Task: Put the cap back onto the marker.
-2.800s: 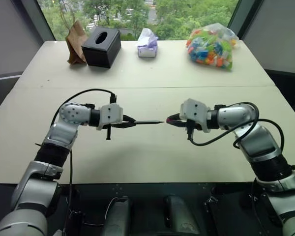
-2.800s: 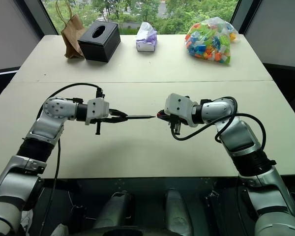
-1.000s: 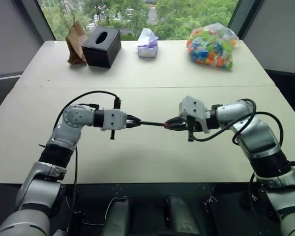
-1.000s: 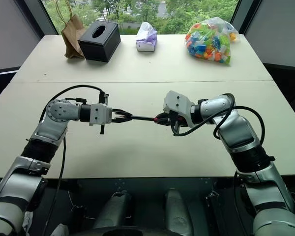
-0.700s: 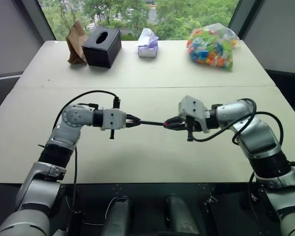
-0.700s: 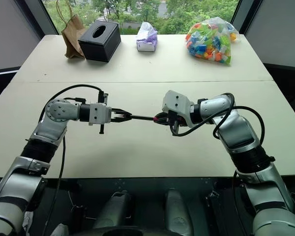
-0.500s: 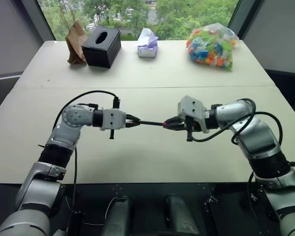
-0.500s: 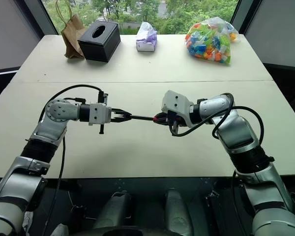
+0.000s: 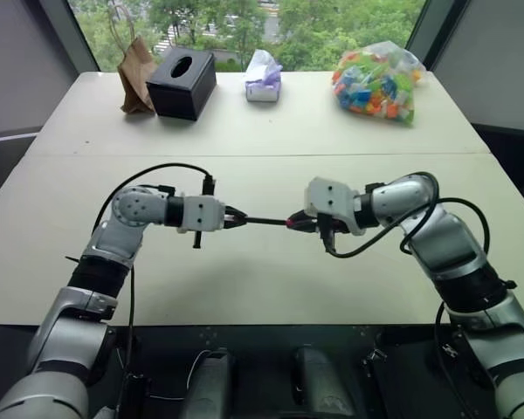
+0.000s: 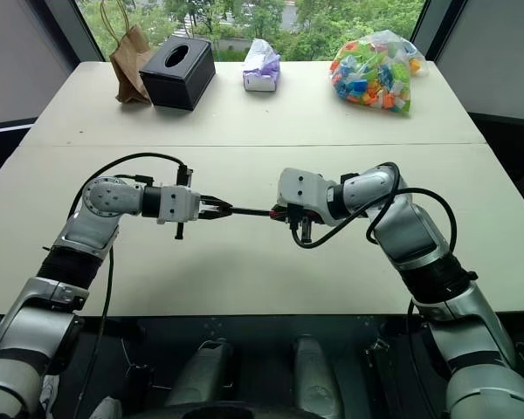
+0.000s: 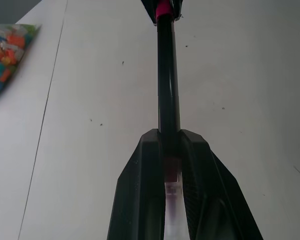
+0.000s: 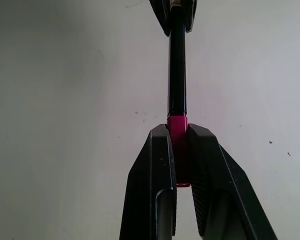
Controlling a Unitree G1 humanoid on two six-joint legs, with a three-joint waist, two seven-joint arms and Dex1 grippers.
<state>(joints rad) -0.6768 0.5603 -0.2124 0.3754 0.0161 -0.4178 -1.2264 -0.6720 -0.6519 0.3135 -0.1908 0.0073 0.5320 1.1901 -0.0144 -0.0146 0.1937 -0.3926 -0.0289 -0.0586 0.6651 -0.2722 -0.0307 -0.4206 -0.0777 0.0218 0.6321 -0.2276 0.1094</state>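
My left gripper (image 9: 231, 219) is shut on the rear end of the slim black marker (image 9: 264, 220), which it holds level above the table, pointing right. The right gripper (image 9: 299, 223) faces it, shut on the small red-pink cap (image 9: 291, 223). The cap meets the marker's front end, in line with the barrel. In the right wrist view the cap (image 12: 178, 135) sits between the fingers and the marker (image 12: 177, 70) runs straight out of it. In the left wrist view the marker (image 11: 167, 85) leads from my fingers to the cap (image 11: 163, 10). The marker's tip is hidden inside the cap.
Along the table's far edge stand a brown paper bag (image 9: 134, 77), a black tissue box (image 9: 181, 82), a white and purple packet (image 9: 262, 77) and a clear bag of colourful pieces (image 9: 377, 83). A seam (image 9: 244, 155) crosses the table behind the grippers.
Earlier a gap lay between the marker's tip and the cap; the two grippers closed it. In the last second the right gripper rolled and shifted slightly left, with the cap on the marker's end.
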